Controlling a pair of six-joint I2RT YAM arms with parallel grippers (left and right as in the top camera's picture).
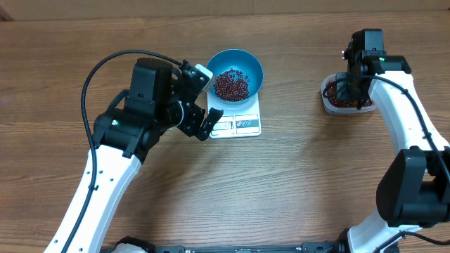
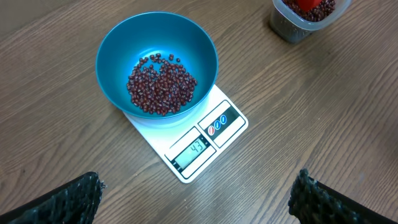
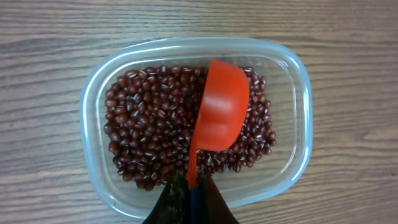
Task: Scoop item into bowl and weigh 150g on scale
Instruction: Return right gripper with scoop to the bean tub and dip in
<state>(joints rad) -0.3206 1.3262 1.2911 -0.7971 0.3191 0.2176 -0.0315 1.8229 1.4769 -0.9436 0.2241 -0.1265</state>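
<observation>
The blue bowl (image 1: 237, 74) (image 2: 156, 70) stands on the white scale (image 1: 242, 123) (image 2: 196, 140), with a small heap of dark red beans (image 2: 161, 84) (image 1: 231, 85) in it. My left gripper (image 1: 204, 98) (image 2: 196, 199) hovers open just left of the scale, empty. At the right, my right gripper (image 1: 351, 81) (image 3: 191, 199) is shut on the handle of a red scoop (image 3: 219, 115). The scoop lies on its side over more beans (image 3: 155, 118) in a clear plastic tub (image 1: 346, 98) (image 3: 93, 155).
The wooden table (image 1: 295, 190) runs all around. The clear tub (image 2: 305, 15) shows at the top right of the left wrist view. The scale's display (image 2: 196, 149) is lit.
</observation>
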